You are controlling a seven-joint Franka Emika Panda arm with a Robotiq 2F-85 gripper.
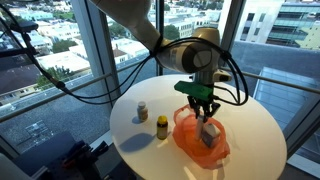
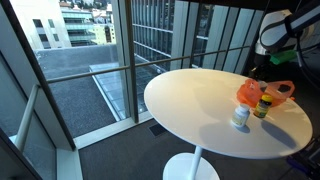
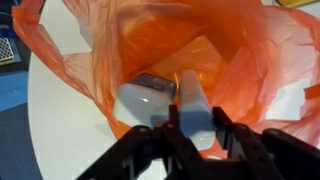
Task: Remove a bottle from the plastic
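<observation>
An orange plastic bag (image 1: 200, 140) lies open on the round white table (image 1: 250, 125); it also shows in an exterior view (image 2: 250, 92) and fills the wrist view (image 3: 130, 45). My gripper (image 1: 207, 118) is above the bag's mouth, its fingers shut on a pale white bottle (image 3: 193, 105) held between them (image 3: 196, 128). In an exterior view the bottle (image 1: 210, 132) reaches down into the bag. A second white container (image 3: 145, 98) lies inside the bag beside it.
A dark bottle with a yellow cap (image 1: 161, 127) and a small white bottle (image 1: 142, 111) stand on the table next to the bag; they also show in an exterior view (image 2: 262, 106) (image 2: 240, 117). Tall windows stand behind the table.
</observation>
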